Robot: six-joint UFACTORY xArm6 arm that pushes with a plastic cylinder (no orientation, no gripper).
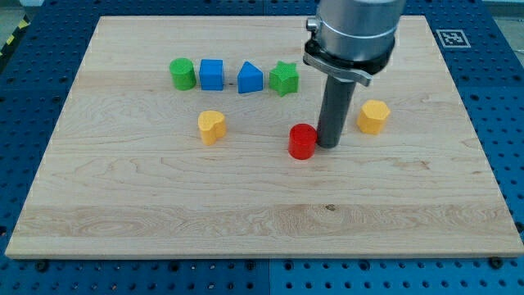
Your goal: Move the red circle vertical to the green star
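The red circle point(302, 141) lies near the middle of the wooden board point(164, 205). The green star point(284, 78) lies above it toward the view's top, slightly to the left. My tip point(329, 145) is down on the board just to the right of the red circle, touching or almost touching its right side. The dark rod rises from the tip to the grey arm at the view's top.
A green circle point(182, 74), a blue cube point(212, 74) and a blue triangular block point(250, 78) form a row with the star. A yellow heart point(211, 126) lies left of the red circle. A yellow hexagon point(373, 116) lies right of the rod.
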